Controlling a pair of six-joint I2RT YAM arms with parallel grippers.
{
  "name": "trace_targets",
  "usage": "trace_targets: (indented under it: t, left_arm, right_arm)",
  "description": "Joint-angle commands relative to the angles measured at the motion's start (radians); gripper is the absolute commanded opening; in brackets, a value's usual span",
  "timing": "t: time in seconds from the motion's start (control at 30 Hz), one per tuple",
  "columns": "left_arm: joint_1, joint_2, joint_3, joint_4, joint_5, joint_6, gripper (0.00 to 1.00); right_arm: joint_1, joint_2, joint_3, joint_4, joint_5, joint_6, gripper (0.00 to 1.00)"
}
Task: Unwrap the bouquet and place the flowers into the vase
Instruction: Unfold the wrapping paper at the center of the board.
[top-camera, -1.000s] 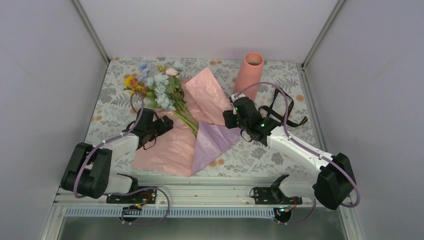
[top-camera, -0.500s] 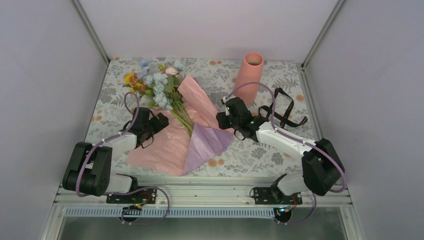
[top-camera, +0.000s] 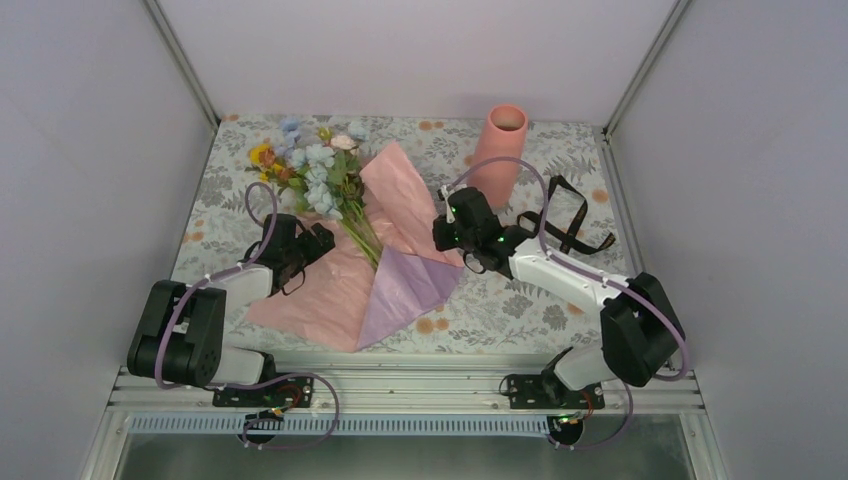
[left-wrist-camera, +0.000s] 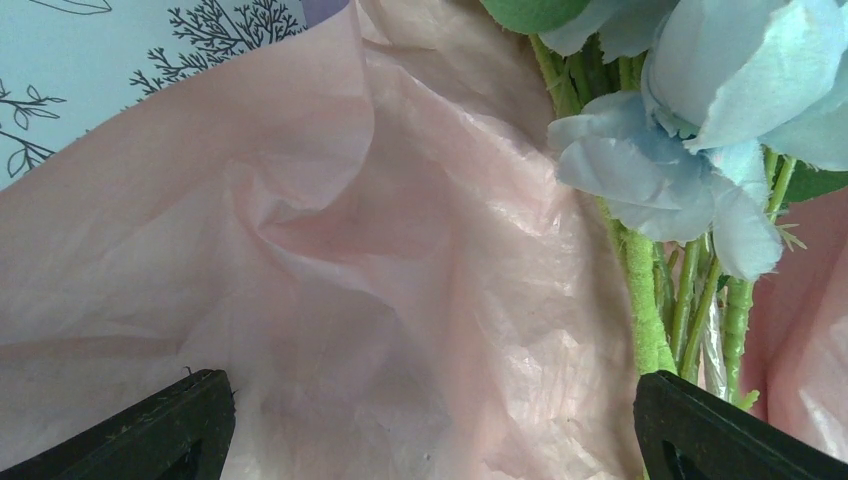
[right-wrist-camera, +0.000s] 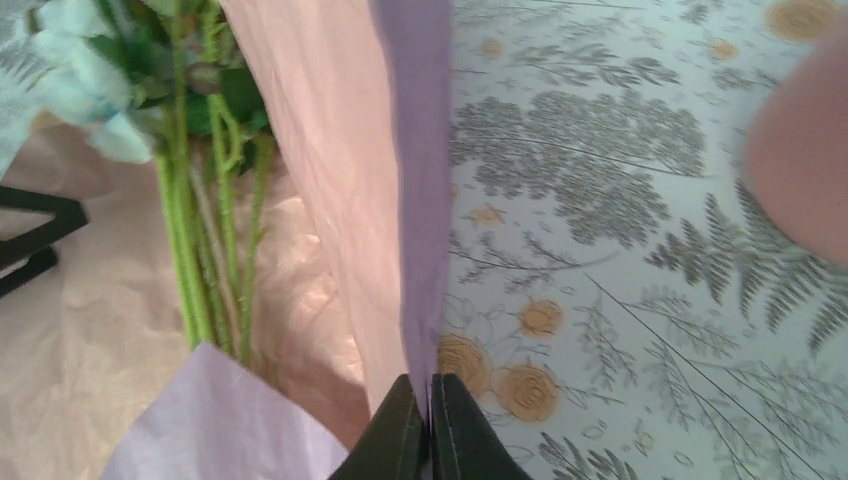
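Note:
The bouquet lies opened at the table's middle left. Its flowers (top-camera: 318, 172), pale blue, yellow and pink, point to the far left, and their green stems (top-camera: 368, 240) rest on the spread pink wrapping paper (top-camera: 320, 295), which has a lilac flap (top-camera: 405, 285). My left gripper (top-camera: 318, 240) hovers over the paper just left of the stems, jaws wide open and empty (left-wrist-camera: 435, 400); a blue bloom (left-wrist-camera: 690, 150) and stems (left-wrist-camera: 640, 300) sit by its right finger. My right gripper (top-camera: 443, 232) is shut on the paper's raised right edge (right-wrist-camera: 430, 385). The salmon vase (top-camera: 500, 140) stands upright at the far right.
A black strap (top-camera: 570, 215) lies looped on the floral tablecloth (top-camera: 520, 300) beyond my right arm, near the vase. In the right wrist view the vase (right-wrist-camera: 800, 170) is a blur at upper right. Grey walls with metal posts (top-camera: 180, 60) enclose the table.
My right gripper has closed on the paper's right edge after moving left and farther in. The paper and lilac flap have shifted left. The left gripper has crept slightly left, still open.

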Motion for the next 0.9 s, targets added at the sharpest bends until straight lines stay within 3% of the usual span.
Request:
trace_targets:
  t: [0.0, 0.3, 0.7, 0.87]
  left_arm:
    - [0.011, 0.051, -0.056, -0.149, -0.005, 0.001, 1.00]
    - [0.019, 0.042, -0.054, -0.159, -0.015, 0.001, 1.00]
    - [0.021, 0.005, -0.035, -0.202, -0.038, -0.003, 1.00]
    - [0.019, -0.087, 0.031, -0.272, -0.020, 0.019, 1.00]
  right_arm:
    - [-0.016, -0.065, -0.052, -0.003, 0.184, 0.113, 0.04]
    - [-0.093, -0.194, -0.283, 0.026, 0.345, 0.270, 0.04]
    - [-0.165, -0.137, -0.346, 0.090, 0.354, 0.301, 0.04]
    - [-0.165, -0.145, -0.270, -0.009, 0.299, 0.267, 0.25]
